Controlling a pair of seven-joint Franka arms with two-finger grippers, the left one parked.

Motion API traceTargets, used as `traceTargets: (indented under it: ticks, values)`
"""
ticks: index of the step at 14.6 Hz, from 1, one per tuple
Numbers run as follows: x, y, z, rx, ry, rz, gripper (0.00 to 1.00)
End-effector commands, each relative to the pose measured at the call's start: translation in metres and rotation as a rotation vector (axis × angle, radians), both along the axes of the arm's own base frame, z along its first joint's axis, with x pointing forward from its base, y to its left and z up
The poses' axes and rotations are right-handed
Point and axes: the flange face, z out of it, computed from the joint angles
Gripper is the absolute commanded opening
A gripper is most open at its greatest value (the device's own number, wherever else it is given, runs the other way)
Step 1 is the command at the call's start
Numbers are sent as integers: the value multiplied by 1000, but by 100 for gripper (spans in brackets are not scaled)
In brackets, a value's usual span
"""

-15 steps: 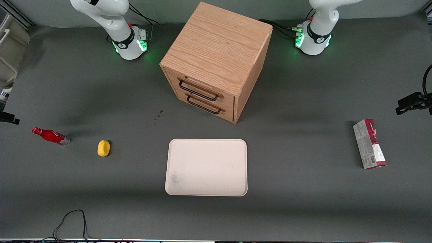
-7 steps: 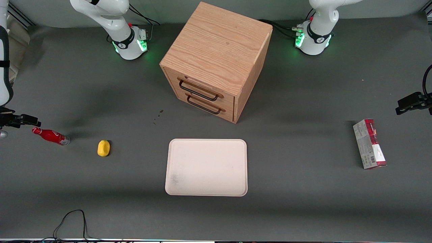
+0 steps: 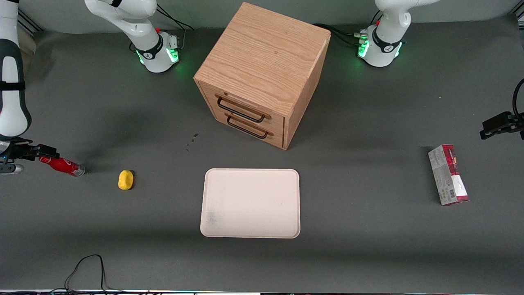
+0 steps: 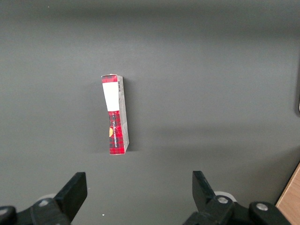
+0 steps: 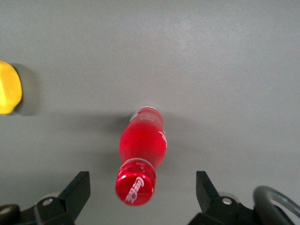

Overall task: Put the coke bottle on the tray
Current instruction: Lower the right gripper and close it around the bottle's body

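Grey felt tabletop (image 3: 368,246) is shown with the cream tray (image 3: 250,203) bare in front of the oak drawer cabinet (image 3: 262,73). Over the past second the right arm has been brought in from the working arm's end, and its gripper (image 3: 41,152) is now held above the cap of the coke bottle (image 3: 62,165), fingers spread wide in the wrist view; a grasp appears imminent. The coke bottle stands upright, well apart from the tray, a yellow lemon-like object (image 3: 125,180) between them. The bottle's cap is partly masked by the gripper.
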Motion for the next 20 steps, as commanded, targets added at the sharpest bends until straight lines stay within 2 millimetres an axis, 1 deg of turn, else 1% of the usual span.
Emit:
traceTargets:
  ticks: [1,3,4,5,7,9,12,16,18,19,20]
  values:
    - [1,-1,-1,7,-24,-2,100]
    - [1,0,-2,8,-22,-2,100]
    - [2,-1,0,7,-24,2,95]
    - [3,0,1,5,-26,6,87]
    - [8,6,3,4,-29,22,67]
    - [8,8,3,5,-28,24,49]
    - [8,8,6,6,-29,39,0]
    - [9,8,8,6,-30,39,0]
    - [16,7,25,4,-42,45,0]
    - [21,7,39,17,-30,50,0]
    - [27,9,57,29,-18,58,0]
